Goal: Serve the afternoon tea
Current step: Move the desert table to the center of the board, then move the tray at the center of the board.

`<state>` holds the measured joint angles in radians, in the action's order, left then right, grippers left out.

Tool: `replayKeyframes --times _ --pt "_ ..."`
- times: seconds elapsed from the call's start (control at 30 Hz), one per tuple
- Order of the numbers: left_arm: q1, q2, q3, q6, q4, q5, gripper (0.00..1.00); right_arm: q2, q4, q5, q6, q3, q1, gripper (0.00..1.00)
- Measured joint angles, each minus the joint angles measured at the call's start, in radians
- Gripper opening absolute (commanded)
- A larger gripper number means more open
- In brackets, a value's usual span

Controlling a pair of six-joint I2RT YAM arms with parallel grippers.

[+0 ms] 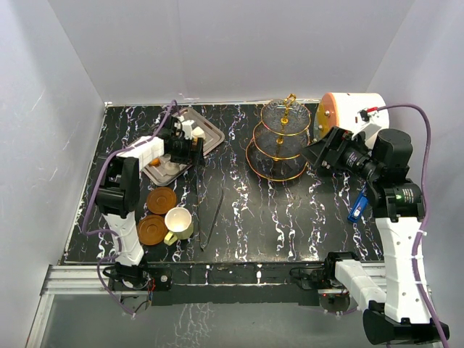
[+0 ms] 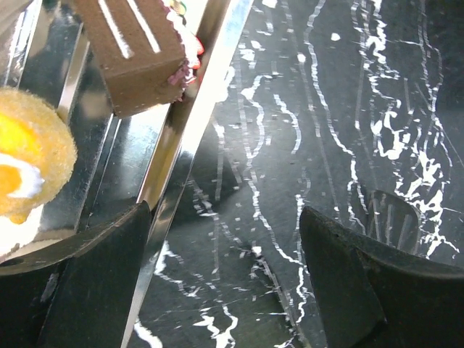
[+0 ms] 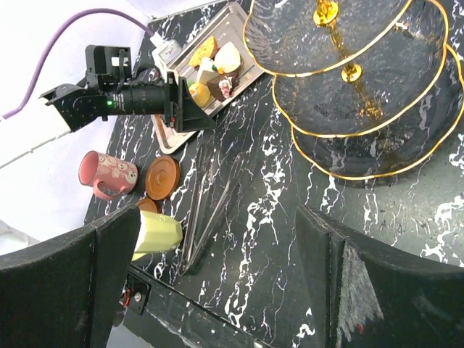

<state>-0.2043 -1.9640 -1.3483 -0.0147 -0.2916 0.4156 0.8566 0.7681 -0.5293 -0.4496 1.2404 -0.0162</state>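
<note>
From above, the left gripper (image 1: 190,151) hangs over the steel tray (image 1: 212,136) and the right gripper (image 1: 313,156) faces the three-tier stand (image 1: 279,141), both with jaws spread and empty. The left wrist view shows a brown cake (image 2: 141,54) and a yellow cake (image 2: 29,163) on that tray beside the open fingers (image 2: 101,283) (probably soft, light and easily crushed: pinch the flat sides gently). The right wrist view shows the stand, probably brittle glass, with the pink cup (image 3: 109,174) and cream cup (image 3: 156,232) near the saucers (image 3: 163,176).
</note>
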Motion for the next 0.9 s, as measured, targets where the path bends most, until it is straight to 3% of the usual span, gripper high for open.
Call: replayKeyframes --times 0.47,0.9 --pt "-0.161 -0.017 0.01 -0.1 0.026 0.021 0.83 -0.023 0.037 -0.013 -0.039 -0.108 0.0 0.86" --pt "-0.289 -0.048 0.007 -0.364 0.138 0.041 0.84 -0.056 0.048 -0.018 -0.05 -0.2 0.0 0.86"
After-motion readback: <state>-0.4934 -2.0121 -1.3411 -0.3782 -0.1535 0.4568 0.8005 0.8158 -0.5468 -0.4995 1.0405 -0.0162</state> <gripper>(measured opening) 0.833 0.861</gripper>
